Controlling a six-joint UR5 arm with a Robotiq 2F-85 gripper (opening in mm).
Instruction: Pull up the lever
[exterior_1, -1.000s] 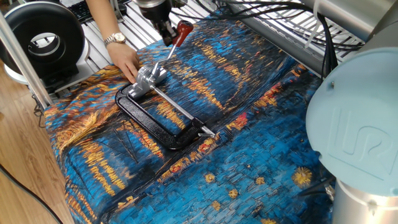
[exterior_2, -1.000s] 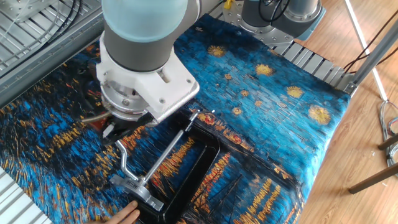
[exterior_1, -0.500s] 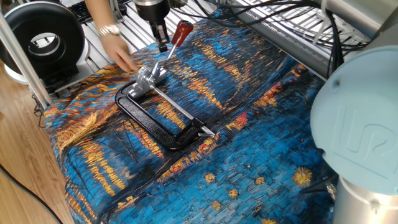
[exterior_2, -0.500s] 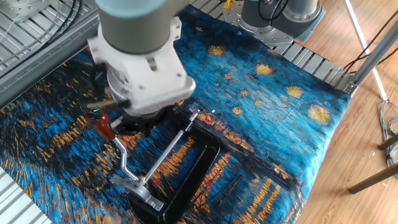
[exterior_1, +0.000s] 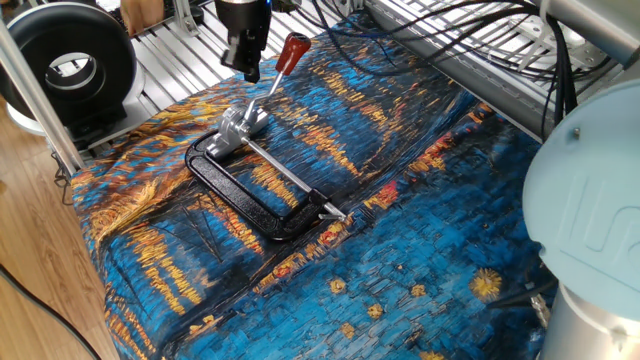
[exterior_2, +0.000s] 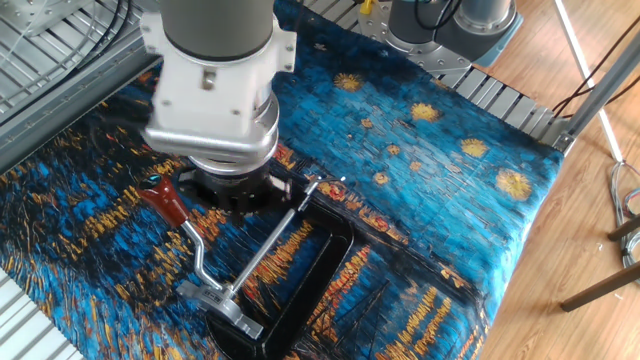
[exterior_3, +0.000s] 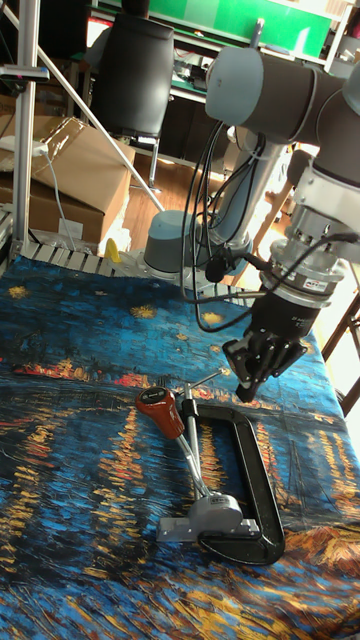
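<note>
Now lever (exterior_3: 170, 425) tilted up, red sleeve end high; jaws (exterior_3: 248, 385) holding nothing, open or shut unclear.

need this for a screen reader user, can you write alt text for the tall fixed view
A robot gripper hangs above a black C-shaped clamp lying on a blue and orange painted-pattern cloth, touching nothing. The clamp's red-sleeved lever angles up to the gripper's left. Cardboard boxes sit behind.

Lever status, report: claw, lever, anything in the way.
Claw off the lever, open or shut unclear. Silver lever with red-orange sleeve raised at a slant, free. Black C-shaped clamp frame flat on the cloth. Nothing in the way.
</note>
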